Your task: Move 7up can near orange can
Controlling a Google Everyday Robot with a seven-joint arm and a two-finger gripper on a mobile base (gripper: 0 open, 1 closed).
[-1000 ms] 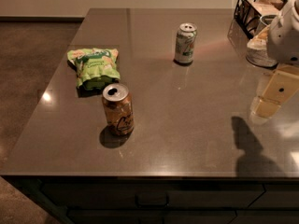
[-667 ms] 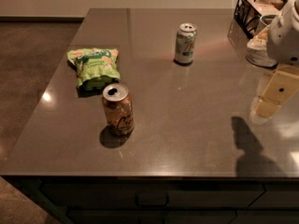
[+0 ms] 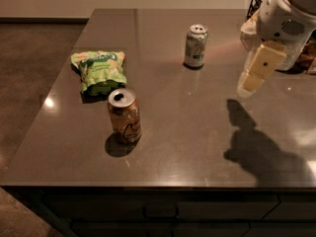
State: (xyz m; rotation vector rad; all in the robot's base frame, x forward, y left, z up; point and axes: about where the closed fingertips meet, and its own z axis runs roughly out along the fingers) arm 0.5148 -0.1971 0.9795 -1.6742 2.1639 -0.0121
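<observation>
The 7up can (image 3: pixel 195 46) is pale with green markings and stands upright at the back middle of the dark table (image 3: pixel 197 132). The orange can (image 3: pixel 124 116) is orange-brown with dark script and stands upright at the front left, well apart from the 7up can. My gripper (image 3: pixel 254 73) hangs in the air at the right, with cream fingers pointing down and left. It is to the right of the 7up can, above the table, and holds nothing. Its shadow falls on the table below it.
A green snack bag (image 3: pixel 98 70) lies at the left, behind the orange can. A black wire basket (image 3: pixel 256 4) stands at the back right corner, partly hidden by my arm. The table's front edge runs along the bottom.
My gripper has moved left and toward the back, closer to the 7up can. Both cans and the bag have stayed in place.
</observation>
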